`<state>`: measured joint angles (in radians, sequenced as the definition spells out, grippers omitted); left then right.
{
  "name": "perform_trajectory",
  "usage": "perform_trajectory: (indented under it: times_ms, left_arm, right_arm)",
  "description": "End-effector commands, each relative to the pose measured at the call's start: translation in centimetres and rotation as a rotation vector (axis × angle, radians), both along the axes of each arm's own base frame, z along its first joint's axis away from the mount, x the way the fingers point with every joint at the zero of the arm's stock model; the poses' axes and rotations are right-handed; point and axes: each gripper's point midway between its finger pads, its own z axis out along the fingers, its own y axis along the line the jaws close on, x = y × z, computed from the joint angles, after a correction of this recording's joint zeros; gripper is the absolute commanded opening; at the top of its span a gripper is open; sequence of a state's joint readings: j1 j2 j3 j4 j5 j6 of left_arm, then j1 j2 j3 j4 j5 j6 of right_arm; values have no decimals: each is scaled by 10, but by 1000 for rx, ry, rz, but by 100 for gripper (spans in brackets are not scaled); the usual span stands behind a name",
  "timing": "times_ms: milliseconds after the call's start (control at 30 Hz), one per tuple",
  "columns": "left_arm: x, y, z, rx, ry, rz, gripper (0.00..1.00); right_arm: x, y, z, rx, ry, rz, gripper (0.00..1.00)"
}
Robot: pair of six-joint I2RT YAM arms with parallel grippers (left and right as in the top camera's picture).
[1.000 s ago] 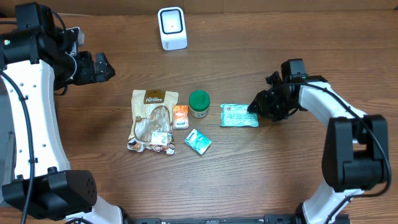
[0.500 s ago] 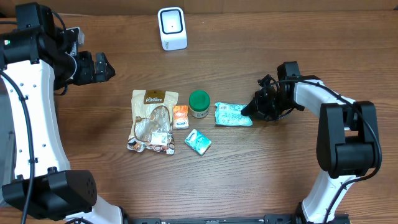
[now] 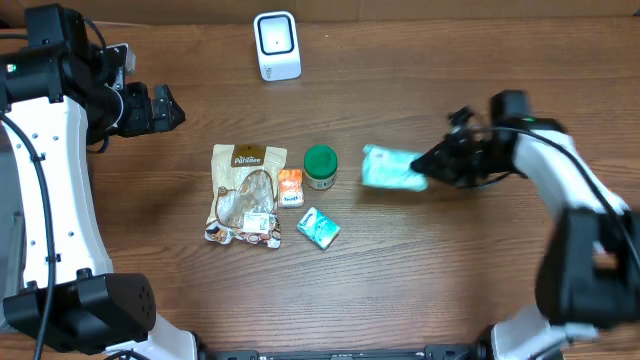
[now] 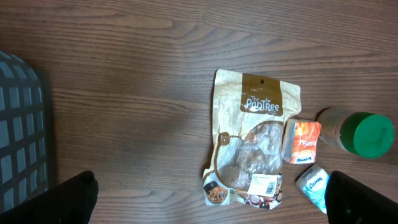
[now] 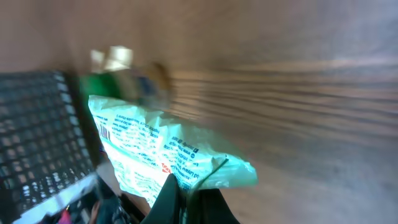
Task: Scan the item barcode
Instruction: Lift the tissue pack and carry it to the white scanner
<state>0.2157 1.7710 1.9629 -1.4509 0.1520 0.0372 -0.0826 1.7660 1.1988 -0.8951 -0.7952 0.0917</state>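
Teal packet (image 3: 390, 168), flat on the wood just right of the green-lidded jar (image 3: 320, 166) a second ago, is now raised off it, a little farther right of the jar and motion-blurred. The right gripper (image 3: 428, 168) has its jaws clamped on the packet's right edge, and that arm has swung outward. The left gripper (image 3: 170, 108), well up-left of the jar, has not moved, jaws wide apart.

Brown wood-grain table (image 3: 420, 280); a white scanner (image 3: 277, 45) stands beyond the jar. Left of the jar lie an orange sachet (image 3: 290, 187) and a brown pouch (image 3: 245, 195) reading roughly "The PanTree"; a small teal pack (image 3: 318, 228) lies nearer than the jar. The held packet's barcode (image 5: 106, 132) and fine print are unreadable.
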Motion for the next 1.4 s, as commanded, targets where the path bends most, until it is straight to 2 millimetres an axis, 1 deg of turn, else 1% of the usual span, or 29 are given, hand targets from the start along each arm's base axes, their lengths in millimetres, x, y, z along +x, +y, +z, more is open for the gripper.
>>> perform_trajectory:
  times_ms: [0,100,200,367,533,633,767,800,867,933,1033,1133,1233,1267,1333,1367]
  left_arm:
    - [1,-2,8,18,-27,-32,100]
    - [1,-2,8,18,-27,-32,100]
    - [1,-2,8,18,-27,-32,100]
    - [1,-2,8,18,-27,-32,100]
    - [1,-2,8,18,-27,-33,100]
    - [1,-2,8,18,-27,-33,99]
    - [1,-2,8,18,-27,-33,100]
    - [1,-2,8,18,-27,-33,100]
    - [1,-2,8,18,-27,-33,99]
    - [1,-2,8,18,-27,-33,100]
    - [1,-2,8,18,-27,-33,100]
    - [1,-2,8,18,-27,-33,100]
    - [1,-2,8,18,-27,-33,99]
    - [1,-2,8,18,-27,-33,100]
    - [1,-2,8,18,-27,-33,100]
    - [1,-2,8,18,-27,-33,100]
  right_arm:
    - [-5,3,63,31,-164,13,4]
    - [-15,9,93,64,-231,22,4]
    - [-20,9,111,67,-261,-1,4]
    - [-28,10,126,71,-280,-20,4]
    - [-31,8,127,49,-257,-27,4]
    - [-31,7,131,12,-255,-30,4]
    - [-26,5,144,-90,-271,-48,4]
    - [-24,7,150,-122,-289,-44,4]
    - [-15,12,165,-169,-327,-55,4]
    - [0,17,183,-233,-381,-66,4]
    - [19,29,203,-286,-432,-67,4]
    - [51,46,225,-380,-507,-66,4]
    - [84,60,240,-481,-583,-89,4]
    - [94,65,244,-529,-624,-86,4]
    - [108,73,247,-611,-692,-74,4]
    - [121,79,249,-732,-775,-76,4]
